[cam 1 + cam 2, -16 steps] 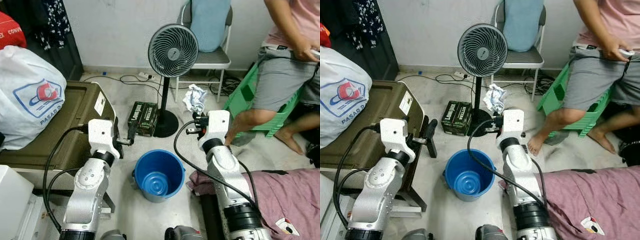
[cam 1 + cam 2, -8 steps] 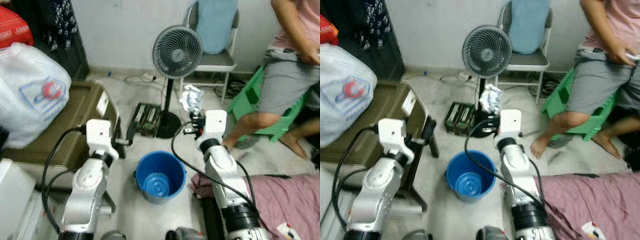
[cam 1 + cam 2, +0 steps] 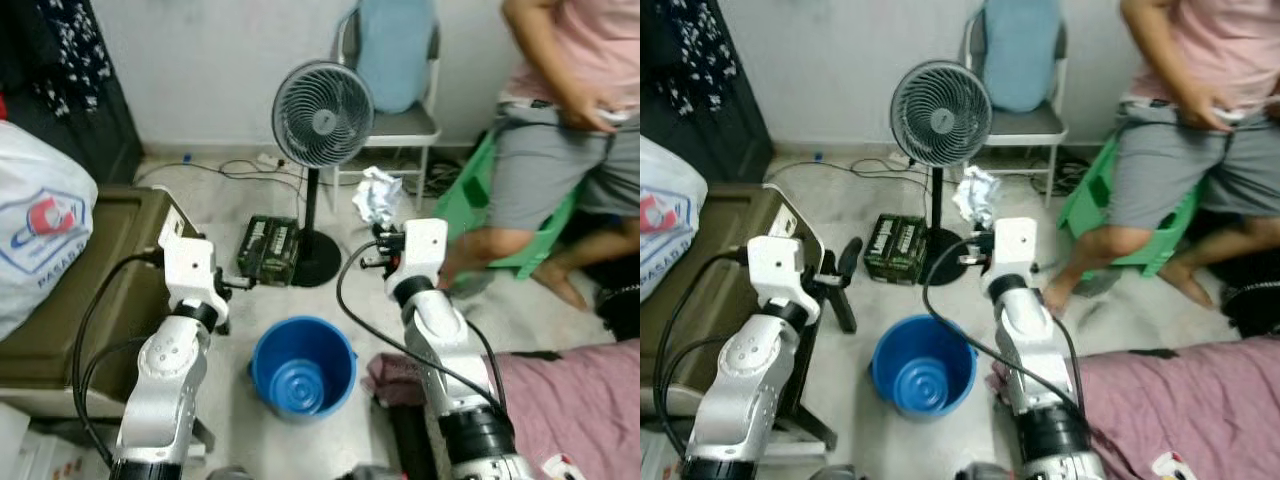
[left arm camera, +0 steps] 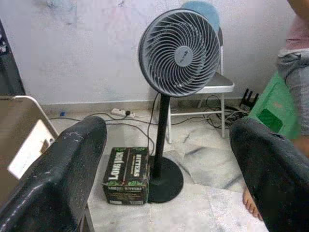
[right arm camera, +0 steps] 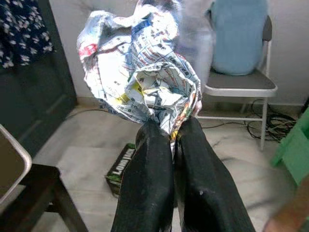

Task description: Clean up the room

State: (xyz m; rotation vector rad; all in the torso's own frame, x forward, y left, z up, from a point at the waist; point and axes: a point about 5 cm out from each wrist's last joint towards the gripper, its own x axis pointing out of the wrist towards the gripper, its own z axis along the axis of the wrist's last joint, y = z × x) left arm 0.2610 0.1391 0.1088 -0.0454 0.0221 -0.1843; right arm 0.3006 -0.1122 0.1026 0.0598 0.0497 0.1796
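Note:
My right gripper [image 5: 172,126] is shut on a crumpled wad of printed paper [image 5: 145,72], held up in front of the fan's pole at about chest height [image 3: 375,195]. A blue bucket [image 3: 300,365] stands on the floor below and between my two arms, with nothing visible inside it. On the left, my left gripper [image 4: 166,133] is open and holds nothing. It hovers beside the brown case and points toward the fan [image 4: 179,53] and a green-and-black box [image 4: 126,174].
A brown case [image 3: 60,290] with a white bag [image 3: 40,225] on it fills the left. The standing fan [image 3: 322,113], a folding chair [image 3: 400,125], floor cables and a person on a green stool [image 3: 470,200] lie ahead. Purple cloth [image 3: 570,390] lies at the lower right.
The whole picture has shifted, so the camera has moved. Both arms hold the same pose. The crumpled paper stays in my right gripper.

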